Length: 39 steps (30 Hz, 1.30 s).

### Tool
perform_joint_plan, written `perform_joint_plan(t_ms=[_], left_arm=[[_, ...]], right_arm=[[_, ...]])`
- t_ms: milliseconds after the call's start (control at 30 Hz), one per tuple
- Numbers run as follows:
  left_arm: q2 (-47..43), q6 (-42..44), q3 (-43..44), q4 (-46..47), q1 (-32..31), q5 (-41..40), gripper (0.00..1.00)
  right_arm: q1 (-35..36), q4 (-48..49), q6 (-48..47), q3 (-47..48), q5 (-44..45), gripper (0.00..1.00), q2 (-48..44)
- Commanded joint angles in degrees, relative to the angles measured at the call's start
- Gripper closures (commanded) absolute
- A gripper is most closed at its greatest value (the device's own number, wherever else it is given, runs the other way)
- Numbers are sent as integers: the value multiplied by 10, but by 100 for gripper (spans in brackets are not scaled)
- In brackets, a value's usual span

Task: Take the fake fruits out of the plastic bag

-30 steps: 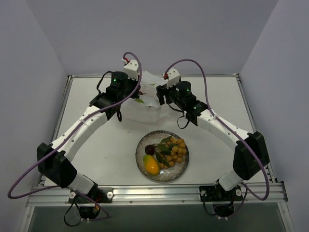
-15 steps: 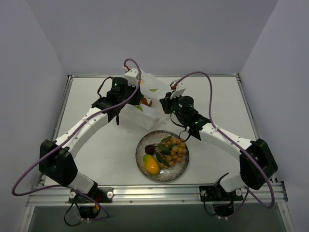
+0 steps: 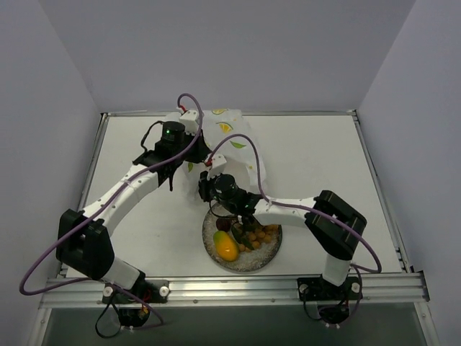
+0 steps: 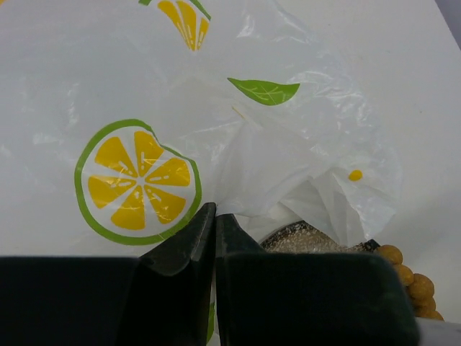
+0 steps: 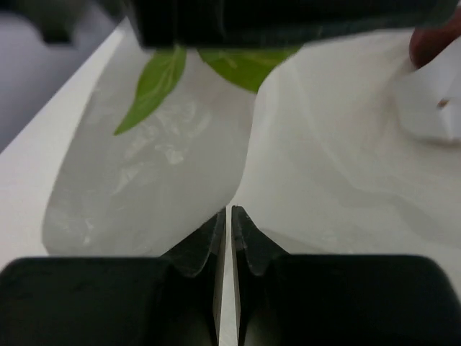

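Closed tight at the left gripper (image 4: 211, 214), pinching the plastic bag (image 4: 238, 130), with film spread just past the tips. Closed too at the right gripper (image 5: 225, 213), nipping a fold at the bag's lower edge. Outside the bag on the plate (image 3: 268, 254), just beside the right gripper and well apart from the left: most of the fake fruits (image 3: 248, 232) in view.

Overhead; both wrists close on bag (image 3: 232, 135)

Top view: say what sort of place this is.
Probably a robot test cell: bare walls box in a white table, two arms bolted at its metal rail, props only: plastic bag, fake fruits.
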Motion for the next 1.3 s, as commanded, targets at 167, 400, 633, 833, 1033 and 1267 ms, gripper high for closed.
perform_joint_plan(t_ms=[167,400,633,833,1033,1267], left_arm=[[-32,-95,-15,65,31,81,98],[-35,-142,-25,121,43,122,98],[-31,-172,-30,144,62,152,98],[-21,-216,-37,187,83,197,98],[-34,-211,-40,176,85,198,98],[-30,-208,-29,159,84,203,98]], right_arm=[[-64,131,14,-37,13,92,4],[-72,172,-24,-50,31,88,39],[-57,203,-70,-47,49,87,81],[-48,185,-94,-13,87,77,123],[-74,148,-81,47,150,49,153],[-86,81,-64,140,188,10,192]])
